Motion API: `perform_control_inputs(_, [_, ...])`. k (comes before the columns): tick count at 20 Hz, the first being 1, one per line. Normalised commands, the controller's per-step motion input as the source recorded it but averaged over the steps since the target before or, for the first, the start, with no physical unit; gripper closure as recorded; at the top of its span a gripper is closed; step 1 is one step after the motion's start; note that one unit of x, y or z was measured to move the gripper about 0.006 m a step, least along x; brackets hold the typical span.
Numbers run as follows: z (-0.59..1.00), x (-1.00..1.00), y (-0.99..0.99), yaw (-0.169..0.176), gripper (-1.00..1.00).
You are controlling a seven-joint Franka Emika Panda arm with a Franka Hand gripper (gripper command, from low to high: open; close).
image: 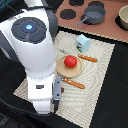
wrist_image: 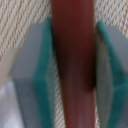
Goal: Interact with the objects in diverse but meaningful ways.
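In the wrist view a brown sausage (wrist_image: 73, 45) runs lengthwise between my gripper's (wrist_image: 73, 75) teal pads (wrist_image: 46, 75), which are closing on it but do not yet grip it. In the exterior view the gripper (image: 56, 93) is low over the woven mat (image: 97, 75) at its near edge, mostly hidden by the white arm; only a small bit of the sausage shows there. A small red tomato (image: 70, 61) sits on the tan round plate (image: 65, 69). The pale blue-white carton (image: 83, 43) stands behind the plate. Orange-handled cutlery lies beside the plate (image: 87, 58) and in front of it (image: 73, 83).
The toy kitchen stove top (image: 70, 12) is at the back with a grey pot (image: 94, 14) on it. Another pot (image: 123, 17) stands at the exterior view's right edge. The arm's body hides the mat's left part. The ridged yellow-orange block is out of view.
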Motion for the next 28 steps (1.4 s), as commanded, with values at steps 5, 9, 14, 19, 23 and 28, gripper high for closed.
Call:
perform_control_inputs(5, [0.13,0.01,0.07,-0.009,1.00])
perform_control_inputs(9, [0.73,0.00,0.39,-0.079,1.00])
perform_control_inputs(14, [0.41,-0.23,0.42,-0.077,1.00])
perform_control_inputs(19, [0.07,-0.30,0.52,-0.035,1.00])
perform_control_inputs(23, [-0.01,-0.32,0.54,-0.008,1.00])
perform_control_inputs(28, [-0.01,-0.27,0.55,-0.006,1.00])
